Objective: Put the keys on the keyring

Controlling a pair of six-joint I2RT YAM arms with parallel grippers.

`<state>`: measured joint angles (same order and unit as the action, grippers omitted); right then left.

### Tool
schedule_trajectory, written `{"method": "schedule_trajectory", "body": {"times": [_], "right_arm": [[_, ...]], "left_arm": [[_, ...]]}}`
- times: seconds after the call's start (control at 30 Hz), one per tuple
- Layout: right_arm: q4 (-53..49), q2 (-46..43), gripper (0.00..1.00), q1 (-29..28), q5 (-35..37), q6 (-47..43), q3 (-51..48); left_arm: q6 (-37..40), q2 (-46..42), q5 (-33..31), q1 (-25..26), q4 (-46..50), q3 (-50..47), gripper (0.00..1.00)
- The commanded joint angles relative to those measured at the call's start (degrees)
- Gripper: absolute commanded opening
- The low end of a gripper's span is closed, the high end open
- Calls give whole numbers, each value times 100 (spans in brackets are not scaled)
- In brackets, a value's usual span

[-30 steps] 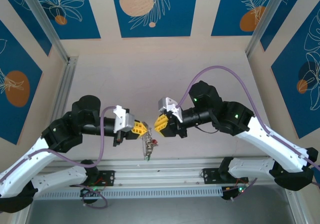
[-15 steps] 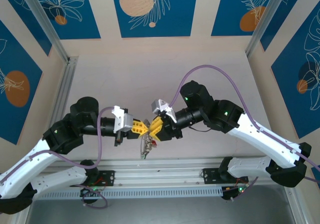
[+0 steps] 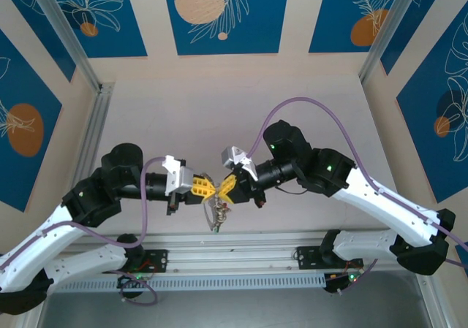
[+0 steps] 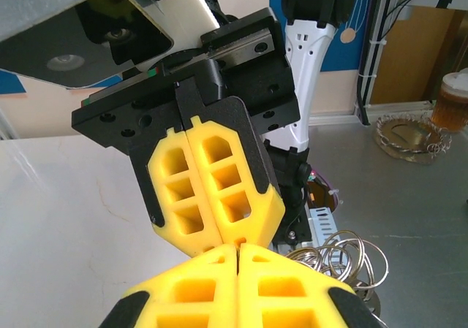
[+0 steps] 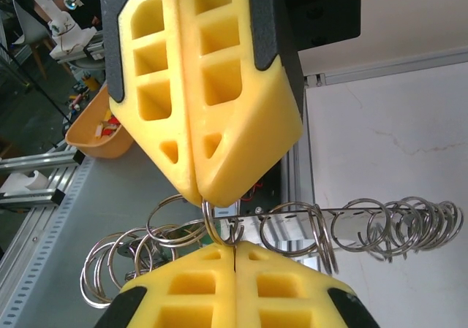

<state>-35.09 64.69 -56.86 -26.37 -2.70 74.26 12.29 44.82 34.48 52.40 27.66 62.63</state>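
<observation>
**Task status: threading stage, not complete.**

1. Arm position. Both arms are brought together over the near part of the table [image 3: 219,109], tip to tip.

2. Left tool [image 3: 207,189]. The yellow fingers are pressed together with no gap between them. In the right wrist view a thin wire loop is seen caught at their tip, so this tool is judged to be pinching the keyring [image 5: 380,222].

3. Right tool [image 3: 228,185]. The fingers are likewise pressed together. A small wire loop is seen entering the seam between them, just beside the left tool's tip. A pinch on the same keyring is therefore judged.

4. Location of the keyring. It is held in the air between the two tool tips, apart from the table. A grey wire runs sideways from the pinch point, with small rings [image 5: 121,266] strung along it on both sides. In the top view the bundle is seen hanging just below the two tools.

5. Work done. The keyring is lifted and secured at two adjoining points.

6. Work left. No key can be made out with certainty in the bundle, so it cannot be told whether any key is threaded on. Threading of the keys is judged outstanding or unconfirmed, and a clearer view of the bundle would be required to confirm it.
</observation>
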Motion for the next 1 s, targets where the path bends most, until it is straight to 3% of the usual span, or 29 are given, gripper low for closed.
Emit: {"method": "schedule_trajectory", "body": {"times": [0.0,0.37,0.73,0.97], "right_arm": [[100,-148,0,15,-11,33,-134],[1161,-557,0,-76,-901,151,-657],[1962,-944,0,-151,-758,94,-1113],[1835,-664,3,-158,-783,194,-860]], "left_arm": [[-94,-150,187,24,-560,-52,0],[-690,-485,440,26,-1977,-708,0],[-1507,-665,372,26,-3547,-1264,0],[-1840,-624,428,27,-4167,-1499,0]]}}
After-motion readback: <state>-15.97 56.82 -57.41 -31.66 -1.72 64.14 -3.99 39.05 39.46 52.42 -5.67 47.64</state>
